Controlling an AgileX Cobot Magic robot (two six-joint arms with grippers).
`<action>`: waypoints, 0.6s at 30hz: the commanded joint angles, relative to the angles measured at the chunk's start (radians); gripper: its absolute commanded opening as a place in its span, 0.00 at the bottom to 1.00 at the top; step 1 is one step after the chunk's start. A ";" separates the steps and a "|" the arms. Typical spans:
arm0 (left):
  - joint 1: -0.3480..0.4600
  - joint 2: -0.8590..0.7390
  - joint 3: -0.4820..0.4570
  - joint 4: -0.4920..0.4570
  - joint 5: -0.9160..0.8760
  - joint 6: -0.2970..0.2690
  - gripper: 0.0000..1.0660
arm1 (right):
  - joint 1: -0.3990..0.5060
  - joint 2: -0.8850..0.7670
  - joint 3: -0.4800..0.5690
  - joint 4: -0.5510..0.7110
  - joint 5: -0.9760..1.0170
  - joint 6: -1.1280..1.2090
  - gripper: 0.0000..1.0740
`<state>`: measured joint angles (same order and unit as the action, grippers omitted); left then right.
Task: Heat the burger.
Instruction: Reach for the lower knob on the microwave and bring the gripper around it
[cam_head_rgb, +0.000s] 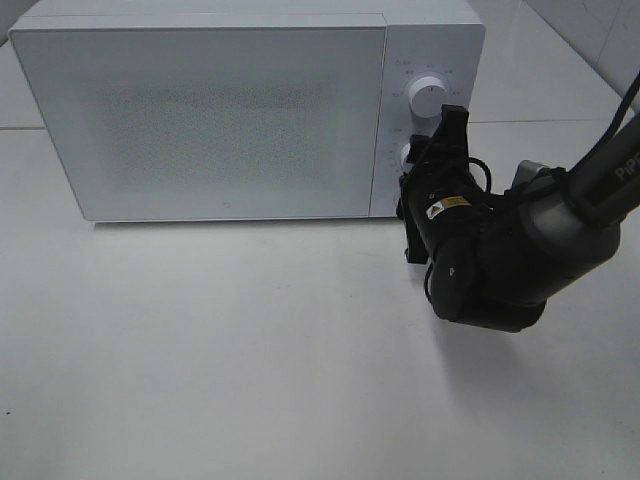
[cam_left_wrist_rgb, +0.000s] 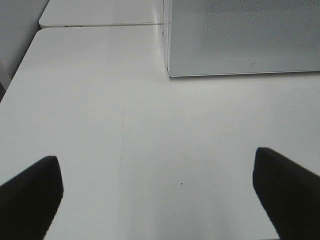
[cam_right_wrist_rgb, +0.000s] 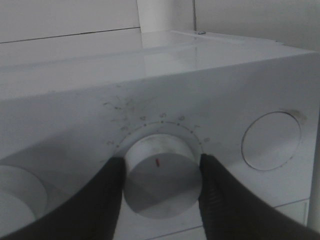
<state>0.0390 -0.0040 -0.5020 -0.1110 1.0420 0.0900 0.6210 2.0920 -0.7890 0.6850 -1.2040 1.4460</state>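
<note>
Bright, diffuse overhead light; the right arm (cam_head_rgb: 530, 250) shadows the white table (cam_head_rgb: 250, 380) softly. Glare streaks the microwave (cam_right_wrist_rgb: 150, 60) top; the numbered dial (cam_right_wrist_rgb: 162, 175) is slightly blurred.

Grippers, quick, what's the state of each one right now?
Left gripper: open, holding nothing.
Right gripper: closed on the microwave knob.

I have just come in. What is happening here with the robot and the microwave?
The right claw is closed around the lower dial on the control panel of the white microwave, with one finger on each side of it. The door is shut and no burger is visible, so I cannot tell whether it is inside. The left claw is open and hangs over the white table, holding nothing.
</note>
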 joint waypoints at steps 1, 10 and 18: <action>0.004 -0.023 0.004 -0.003 -0.003 0.003 0.92 | -0.003 -0.007 -0.020 -0.040 -0.154 0.045 0.05; 0.004 -0.023 0.004 -0.003 -0.003 0.003 0.92 | -0.003 -0.007 -0.020 -0.017 -0.154 0.099 0.06; 0.004 -0.023 0.004 -0.003 -0.003 0.003 0.92 | -0.003 -0.007 -0.020 -0.017 -0.154 0.096 0.08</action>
<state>0.0390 -0.0040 -0.5020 -0.1110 1.0420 0.0900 0.6210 2.0920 -0.7890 0.6920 -1.2040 1.5370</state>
